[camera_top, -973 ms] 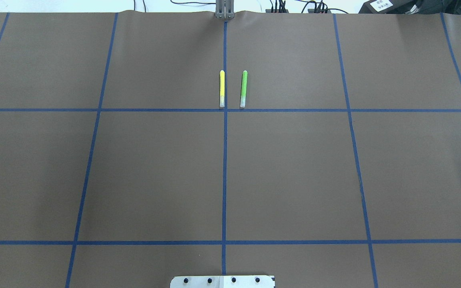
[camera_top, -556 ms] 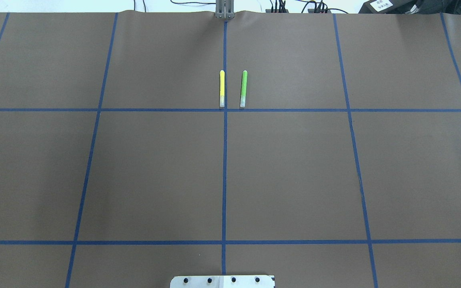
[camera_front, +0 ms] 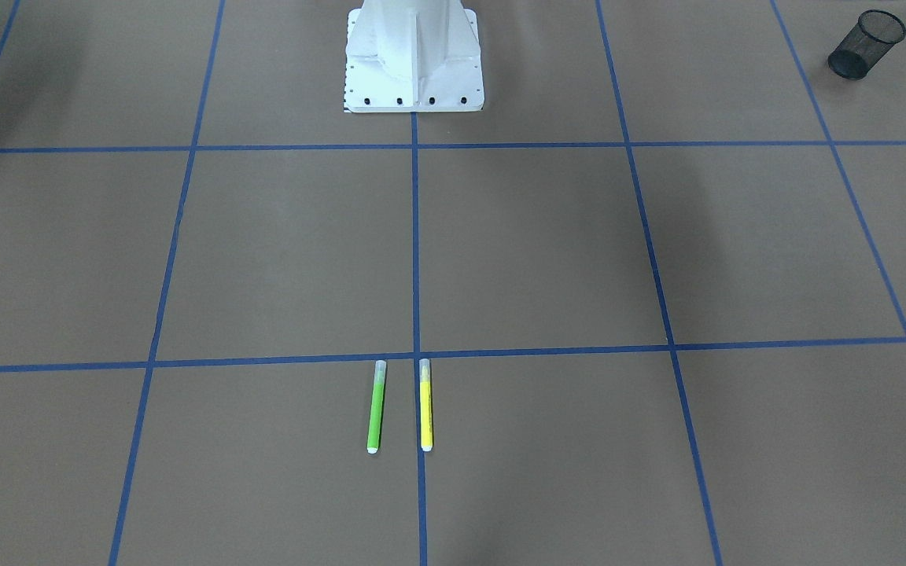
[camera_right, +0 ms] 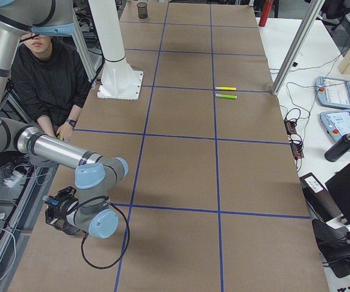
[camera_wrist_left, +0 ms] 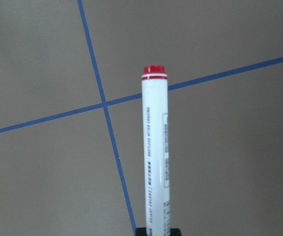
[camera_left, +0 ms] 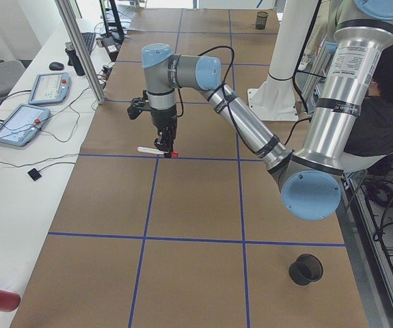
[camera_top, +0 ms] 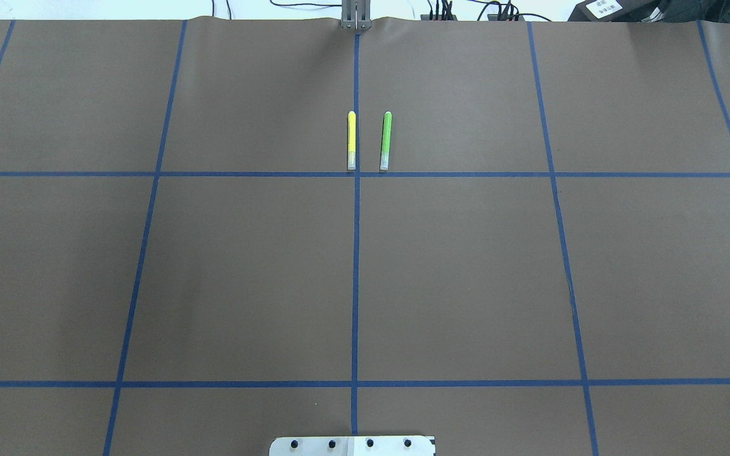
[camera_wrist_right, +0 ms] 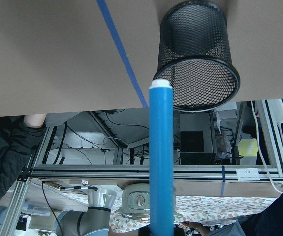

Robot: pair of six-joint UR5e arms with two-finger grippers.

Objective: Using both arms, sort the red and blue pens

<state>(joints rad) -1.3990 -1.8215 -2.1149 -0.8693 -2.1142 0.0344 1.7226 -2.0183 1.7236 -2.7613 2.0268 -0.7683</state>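
The red pen point(camera_wrist_left: 154, 152), white-barrelled with a red end, juts out from my left gripper point(camera_wrist_left: 158, 231), which is shut on it. In the exterior left view the left gripper point(camera_left: 165, 142) holds the red pen point(camera_left: 156, 151) level, high over the table. The blue pen point(camera_wrist_right: 161, 157) sits in my right gripper point(camera_wrist_right: 161, 232), shut on its lower end, with its pale tip close to a black mesh cup point(camera_wrist_right: 196, 64). In the exterior right view the right arm's wrist point(camera_right: 62, 210) hangs at the table's near edge. Neither arm shows in the overhead view.
A yellow marker point(camera_top: 352, 140) and a green marker point(camera_top: 386, 140) lie side by side at the table's far middle. The white pedestal point(camera_front: 414, 55) stands at the robot's side. Another black mesh cup point(camera_left: 305, 270) stands near the left arm's base. A person point(camera_right: 47, 73) sits beside the table.
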